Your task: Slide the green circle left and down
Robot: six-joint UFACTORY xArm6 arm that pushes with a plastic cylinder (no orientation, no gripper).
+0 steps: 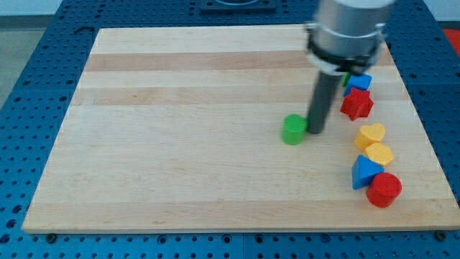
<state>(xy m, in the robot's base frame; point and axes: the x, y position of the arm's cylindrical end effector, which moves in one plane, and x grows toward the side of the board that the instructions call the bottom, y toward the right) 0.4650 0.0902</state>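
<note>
Nearest the view's bottom, at the right side of the wooden board (180,144) on the blue perforated desk (29,79), sits a red cylinder (384,190), touching a blue triangular block (364,173) just up and to its left. Above those, a yellow block (380,154) of rounded, roughly hexagonal form (exact shape hard to tell) touches a yellow heart (370,134). Toward the board's middle stands the green circle (293,129), a short green cylinder, well apart from the right-hand cluster w/ bare wood all round its left and lower sides. My tip (315,132) rests on the board immediately right of the green circle, touching or all but touching its right edge; can't tell which. The dark rod rises from there to the grey arm housing (348,29) at the view's top. Further up on the right: a red star-like block (356,104), then a blue block (360,82) (looks like a cube or pentagon, partly cut by the arm) touching it from above, and a sliver of a green block (346,78) behind the rod, shape hidden. No gripper on this rig, so no opening to tell; only the rod.
</note>
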